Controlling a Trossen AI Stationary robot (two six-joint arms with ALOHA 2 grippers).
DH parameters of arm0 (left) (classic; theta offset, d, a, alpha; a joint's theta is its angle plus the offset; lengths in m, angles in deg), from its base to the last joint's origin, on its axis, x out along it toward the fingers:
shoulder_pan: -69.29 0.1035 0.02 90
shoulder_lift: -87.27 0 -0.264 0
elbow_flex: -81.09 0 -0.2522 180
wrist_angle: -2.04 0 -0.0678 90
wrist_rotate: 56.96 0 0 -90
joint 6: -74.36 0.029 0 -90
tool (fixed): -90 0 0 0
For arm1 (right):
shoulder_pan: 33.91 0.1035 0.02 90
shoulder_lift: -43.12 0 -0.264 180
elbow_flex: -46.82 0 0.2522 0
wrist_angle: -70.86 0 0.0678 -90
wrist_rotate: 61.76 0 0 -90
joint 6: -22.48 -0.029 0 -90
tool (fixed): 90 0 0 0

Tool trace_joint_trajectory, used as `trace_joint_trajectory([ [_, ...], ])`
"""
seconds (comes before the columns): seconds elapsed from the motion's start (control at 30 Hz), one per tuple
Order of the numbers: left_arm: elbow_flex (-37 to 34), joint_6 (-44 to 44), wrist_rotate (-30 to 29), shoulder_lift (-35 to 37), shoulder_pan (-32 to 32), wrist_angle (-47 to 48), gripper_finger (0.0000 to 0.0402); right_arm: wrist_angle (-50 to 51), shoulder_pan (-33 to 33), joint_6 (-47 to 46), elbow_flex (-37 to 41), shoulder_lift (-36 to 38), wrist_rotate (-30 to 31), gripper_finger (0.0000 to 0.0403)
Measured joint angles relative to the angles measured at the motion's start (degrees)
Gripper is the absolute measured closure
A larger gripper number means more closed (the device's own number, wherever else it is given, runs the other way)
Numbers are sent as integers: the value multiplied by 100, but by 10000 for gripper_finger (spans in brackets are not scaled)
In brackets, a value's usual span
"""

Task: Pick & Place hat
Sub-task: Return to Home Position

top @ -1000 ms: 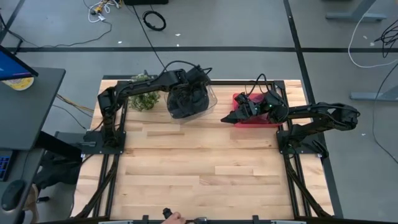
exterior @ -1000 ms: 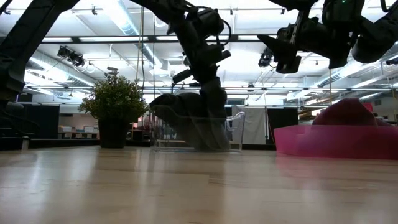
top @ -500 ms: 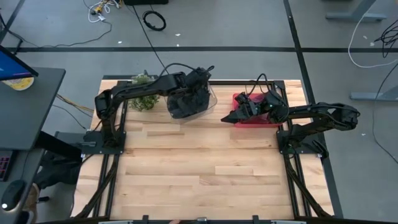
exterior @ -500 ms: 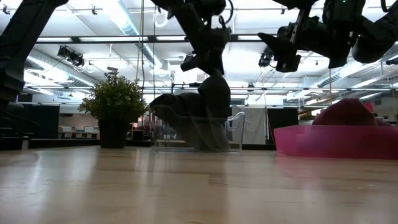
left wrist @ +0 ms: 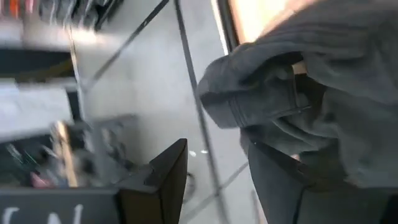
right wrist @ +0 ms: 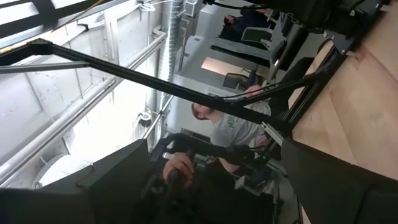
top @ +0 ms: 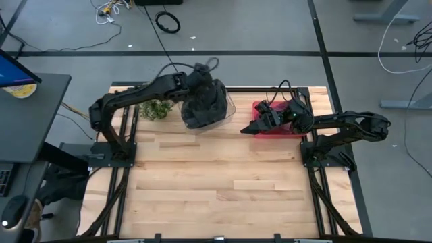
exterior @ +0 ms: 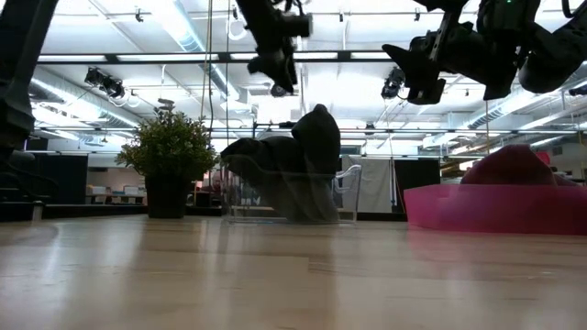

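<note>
The left gripper (exterior: 276, 77) hung high above the bin (exterior: 350, 194), its fingers (left wrist: 166, 179) spread with nothing between them. A second before it had been down at the top of the tallest cap; half a second before it had been just above the tallest cap; now there was clear air between it and the pile. From above, the left arm's elbow had drawn back, away from the bin and toward its own base. The black caps lay heaped inside the bin, one hump rising above the rim, and the pile looked the same as before apart from that hump standing free of the gripper. The plant (top: 156, 108) stood just beside the bin on the left arm's side, unmoved. The right gripper (top: 248, 128) hovered on the bin's other side, above the near edge of the pink tray (exterior: 459, 207), in the same place as in both earlier views, its fingers wide and empty. A pink hat (exterior: 514, 165) lay in that tray. Past the right gripper's fingers a seated person (right wrist: 238, 129) showed beyond the table (top: 223, 182).
</note>
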Motion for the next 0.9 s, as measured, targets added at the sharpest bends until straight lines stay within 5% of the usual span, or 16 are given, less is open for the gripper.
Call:
trace_joint_trajectory([
  [0.1,0,-1276,64,290,2,160,236,0,2,45,0,0,-3,32],
  [0.43,-214,-4088,1801,919,-725,-347,337,4,-2,136,0,0,-94,32],
  [0.6,-1251,-4495,1599,897,-1454,-1883,394,2,-2,157,2,0,-120,32],
  [0.9,-3133,-5268,1102,1589,-1846,-3955,398,7,-4,-16,2,0,-257,32],
])
